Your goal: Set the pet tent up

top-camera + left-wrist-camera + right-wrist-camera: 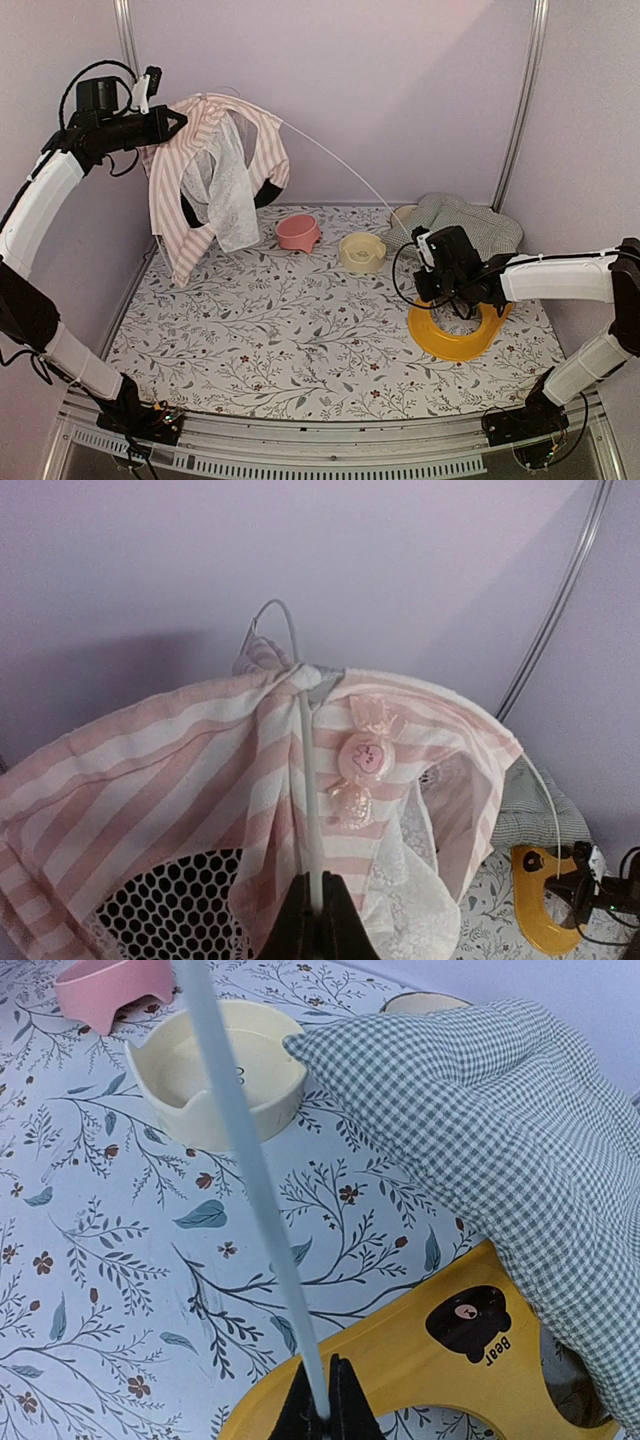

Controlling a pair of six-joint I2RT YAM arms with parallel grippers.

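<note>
The pink-and-white striped pet tent (210,170) hangs collapsed high at the back left, with its white sheer flap (228,190) and a dark mesh window (170,905) showing. My left gripper (178,122) is shut on a thin white pole (308,800) at the tent's top, next to a pink candy charm (362,755). A long white pole (340,165) arcs from the tent down to my right gripper (422,243), which is shut on its end (250,1170) just above the table.
A pink bowl (298,232) and a cream bowl (361,251) stand at the back middle. A green-and-white checked cushion (465,222) lies at the back right. A yellow ring-shaped stand (455,335) lies under my right arm. Lilac walls close the back and sides.
</note>
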